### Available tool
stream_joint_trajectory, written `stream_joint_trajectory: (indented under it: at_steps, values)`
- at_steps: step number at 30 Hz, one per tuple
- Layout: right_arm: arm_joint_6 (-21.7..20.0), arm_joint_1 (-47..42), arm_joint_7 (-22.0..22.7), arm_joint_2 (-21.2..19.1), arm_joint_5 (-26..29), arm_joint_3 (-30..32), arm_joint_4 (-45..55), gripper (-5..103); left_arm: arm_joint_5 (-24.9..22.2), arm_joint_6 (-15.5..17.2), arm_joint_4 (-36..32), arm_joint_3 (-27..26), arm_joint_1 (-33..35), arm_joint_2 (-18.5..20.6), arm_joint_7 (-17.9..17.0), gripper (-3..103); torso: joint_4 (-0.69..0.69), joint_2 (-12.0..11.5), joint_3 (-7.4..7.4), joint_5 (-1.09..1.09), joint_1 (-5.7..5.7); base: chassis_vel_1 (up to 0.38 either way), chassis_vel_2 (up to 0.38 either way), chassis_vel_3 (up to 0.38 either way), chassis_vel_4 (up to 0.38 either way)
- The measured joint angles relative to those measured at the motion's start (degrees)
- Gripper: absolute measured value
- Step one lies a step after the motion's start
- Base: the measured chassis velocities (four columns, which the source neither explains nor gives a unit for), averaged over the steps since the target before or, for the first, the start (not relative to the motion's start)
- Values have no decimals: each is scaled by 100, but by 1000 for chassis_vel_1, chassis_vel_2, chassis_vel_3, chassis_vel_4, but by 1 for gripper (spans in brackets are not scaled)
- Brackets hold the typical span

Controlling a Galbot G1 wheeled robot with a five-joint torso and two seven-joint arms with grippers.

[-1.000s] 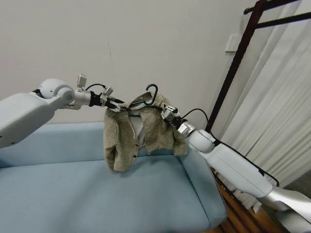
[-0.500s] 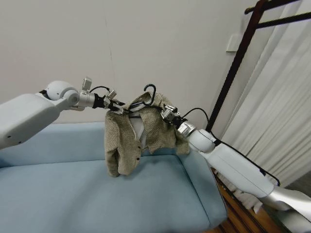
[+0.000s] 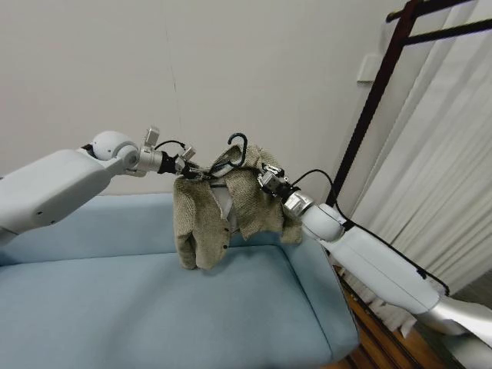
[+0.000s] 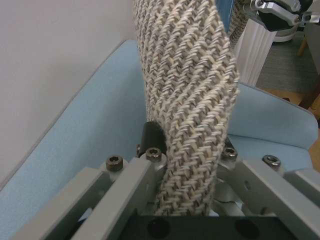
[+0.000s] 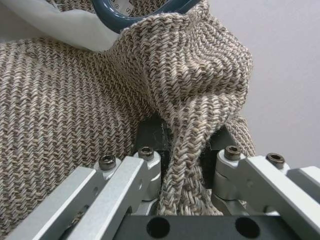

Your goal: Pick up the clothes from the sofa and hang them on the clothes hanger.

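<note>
A beige knitted cardigan [image 3: 209, 219] on a black hanger [image 3: 238, 150] hangs in the air above the light blue sofa [image 3: 115, 307]. My left gripper [image 3: 192, 171] is shut on one shoulder of the cardigan [image 4: 187, 100], and my right gripper [image 3: 265, 179] is shut on the other shoulder of the cardigan [image 5: 195, 100]. The hanger's hook [image 3: 240, 142] sticks up between the two grippers. A dark blue curve of the hanger [image 5: 140, 10] shows in the right wrist view. The dark clothes rack [image 3: 377, 100] stands to the right.
A plain wall rises behind the sofa. White curtains [image 3: 446, 177] hang at the right behind the rack. A strip of wooden floor [image 3: 384, 330] shows past the sofa's right end.
Both arms have carried the cardigan a little to the right, the left arm reaching further across. The garment's lower part has swung right with them.
</note>
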Motion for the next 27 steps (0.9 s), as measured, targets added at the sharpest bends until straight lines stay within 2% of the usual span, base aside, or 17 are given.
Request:
stream_joint_trajectory:
  at_steps: [15,18,19,20,21,23,24,27]
  values:
    - [-57,65,78,-111,202,-126,43,11,329,-266,140,-53,42,-89,160,11,-1,0,0,0,0,0,0,0,0]
    - [-87,117,168,-202,339,-199,107,26,363,-281,133,-53,5,-92,183,8,-1,0,0,0,0,0,0,0,0]
    - [-87,117,168,-202,339,-199,107,26,363,-281,133,-53,5,-92,183,8,-1,0,0,0,0,0,0,0,0]
    - [-113,135,168,-247,415,-212,128,32,371,-282,126,-53,-10,-84,192,8,-1,0,0,0,0,0,0,0,0]
    - [-123,144,168,-273,467,-214,137,32,374,-283,118,-53,-22,-73,199,8,-1,0,0,-1,0,0,0,0,0]
    - [-155,191,166,-393,736,-226,165,42,381,-288,91,-54,-53,-41,223,8,0,0,0,0,0,0,0,0,0]
    - [-155,191,166,-393,736,-226,165,42,381,-288,91,-54,-53,-41,223,8,0,0,0,0,0,0,0,0,0]
    - [-144,246,125,-540,935,-227,181,59,393,-303,74,-54,-87,4,257,8,-1,0,0,0,0,0,0,0,0]
